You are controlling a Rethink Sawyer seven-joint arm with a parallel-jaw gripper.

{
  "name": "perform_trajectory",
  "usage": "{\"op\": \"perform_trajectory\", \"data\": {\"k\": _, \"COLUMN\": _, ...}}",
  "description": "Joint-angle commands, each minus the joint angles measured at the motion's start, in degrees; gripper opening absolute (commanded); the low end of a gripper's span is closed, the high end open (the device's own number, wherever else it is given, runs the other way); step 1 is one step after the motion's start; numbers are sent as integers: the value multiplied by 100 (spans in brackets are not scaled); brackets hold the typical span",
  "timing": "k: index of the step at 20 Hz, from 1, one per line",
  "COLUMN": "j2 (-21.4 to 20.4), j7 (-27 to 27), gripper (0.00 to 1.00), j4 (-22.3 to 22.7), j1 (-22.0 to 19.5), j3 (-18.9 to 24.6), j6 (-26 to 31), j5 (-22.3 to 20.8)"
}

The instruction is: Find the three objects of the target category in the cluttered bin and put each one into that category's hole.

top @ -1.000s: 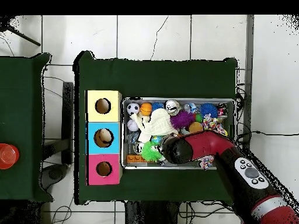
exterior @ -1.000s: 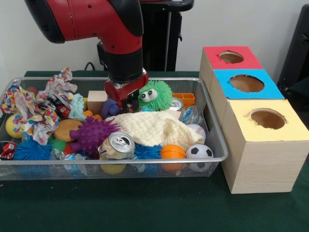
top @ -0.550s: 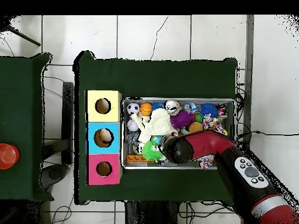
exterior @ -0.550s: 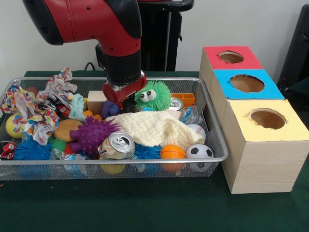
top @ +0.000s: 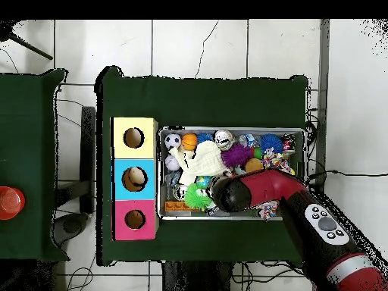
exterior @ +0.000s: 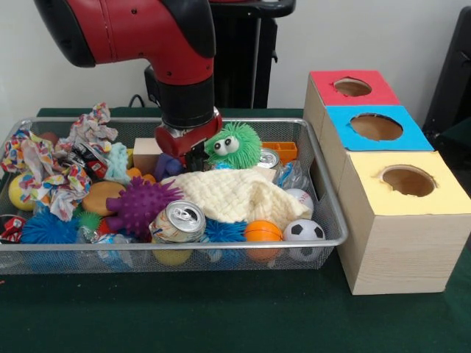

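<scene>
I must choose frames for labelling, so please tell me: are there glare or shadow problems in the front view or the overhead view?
Front view: even light, with a small bright glint on the silver drink can's top; the red and black gripper sits in the arm's shade. Overhead view: flat light, no glare on the wire mesh bin.

Bin (exterior: 324, 243) is holding at least 4 cans (exterior: 179, 222), 1 cream cloth (exterior: 232, 195), 1 green fuzzy toy (exterior: 234, 145), 1 soccer ball (exterior: 303, 231). 3 hole boxes (exterior: 401, 220) are sitting beside it.
</scene>
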Motion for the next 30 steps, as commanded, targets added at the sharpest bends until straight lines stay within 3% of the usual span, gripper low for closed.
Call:
{"op": "perform_trajectory", "data": {"k": 1, "j2": -667, "j7": -444, "gripper": 0, "j4": 327, "j1": -156, "j3": 294, "j6": 40, "j5": 1}}
{"op": "perform_trajectory", "data": {"k": 5, "j2": -1115, "j7": -259, "gripper": 0, "j4": 607, "j1": -110, "j3": 241, "j6": 214, "j5": 208}}
{"op": "perform_trajectory", "data": {"k": 15, "j2": -1367, "j7": -373, "gripper": 0, "j4": 657, "j1": -55, "j3": 246, "j6": 429, "j5": 425}}
{"op": "perform_trajectory", "data": {"k": 23, "j2": -1232, "j7": -354, "gripper": 0, "j4": 601, "j1": -42, "j3": 165, "j6": 399, "j5": 379}}
{"op": "perform_trajectory", "data": {"k": 30, "j2": -698, "j7": -158, "gripper": 0, "j4": 448, "j1": 3, "j3": -13, "j6": 225, "j5": 218}}
